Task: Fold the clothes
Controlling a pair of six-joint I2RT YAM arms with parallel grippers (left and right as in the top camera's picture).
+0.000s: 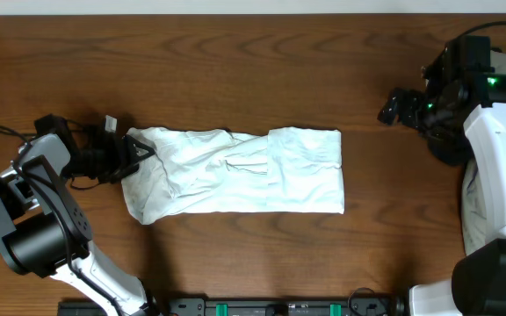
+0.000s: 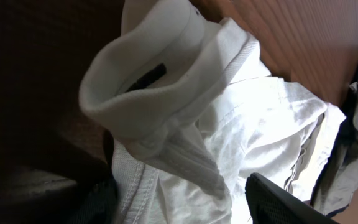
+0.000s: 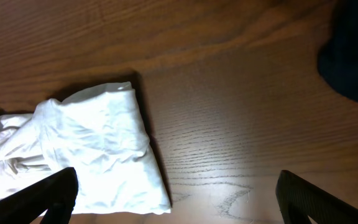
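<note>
Bunched white cloth and the ribbed collar (image 2: pixel 166 81) of the T-shirt (image 1: pixel 235 171) sit between the fingers (image 2: pixel 278 202) of my left gripper (image 1: pixel 140 151), and I cannot tell whether they pinch it or only straddle it. That T-shirt lies as a long wrinkled band on the wooden table (image 1: pixel 235 53), with my left gripper at its left end. My right gripper (image 3: pixel 178 177) hangs over the wood with its fingers spread wide, well off the T-shirt's right end.

White clothes (image 1: pixel 235 171); brown wood-grain table (image 1: pixel 235 70)
</note>
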